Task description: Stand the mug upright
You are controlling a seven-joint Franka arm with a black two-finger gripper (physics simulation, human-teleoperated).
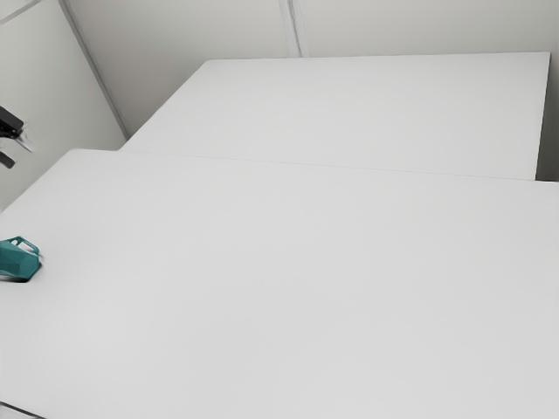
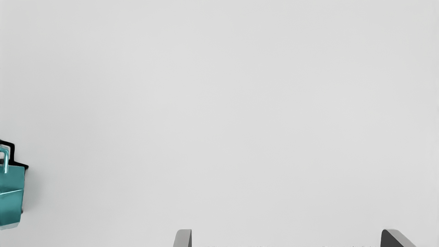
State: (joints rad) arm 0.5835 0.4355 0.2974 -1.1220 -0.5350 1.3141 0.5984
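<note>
Closest to my exterior camera, a thin dark strip [image 1: 22, 410] cuts across the corner at the exterior view's left. Past it, on the white tabletop [image 1: 306, 288], I've got the faceted teal mug [image 1: 16, 260] at that view's left edge, lying on its side with its angular handle showing. Farther back and higher, my black two-finger gripper [image 1: 19, 154] hangs in the air, released, its fingers spread wide; the wrist view puts the mug well outside them. Beyond are a second white tabletop [image 1: 367, 105] and pale walls [image 1: 183, 44].
</note>
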